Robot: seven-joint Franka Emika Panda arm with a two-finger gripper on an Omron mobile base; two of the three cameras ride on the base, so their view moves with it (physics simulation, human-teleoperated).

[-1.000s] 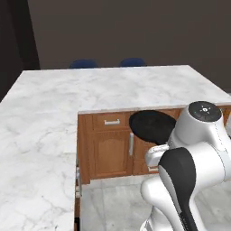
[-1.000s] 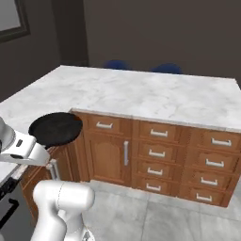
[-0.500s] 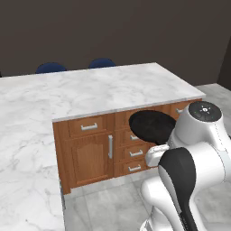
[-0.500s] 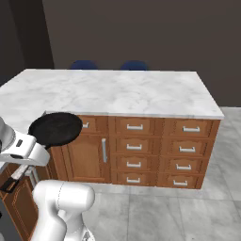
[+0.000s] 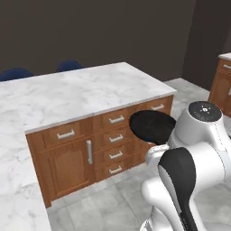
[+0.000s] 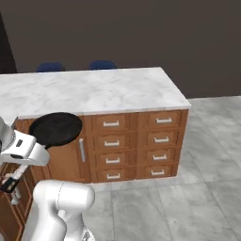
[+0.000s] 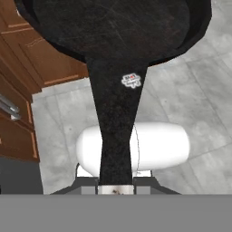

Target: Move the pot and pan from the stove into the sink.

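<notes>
The pan (image 5: 152, 126) is flat, round and black, held level above the floor in front of my white arm. From the right base view the pan (image 6: 55, 128) hangs before the island's cabinet doors. In the hand view the pan (image 7: 113, 36) spreads across the top, and its handle runs down into my gripper (image 7: 116, 185), which is shut on the handle near its tip. The pot, the stove and the sink are out of view.
A marble-topped island (image 5: 85, 92) with wooden drawers (image 6: 136, 146) stands ahead, with blue chairs (image 6: 103, 65) behind it. Grey tile floor (image 6: 188, 188) lies to the right. A marble counter (image 5: 13, 180) runs along my left, and another wooden cabinet (image 5: 221, 85) stands far right.
The whole scene has slid left in both base views, so the base has turned. The pan keeps its place relative to the arm, still gripped.
</notes>
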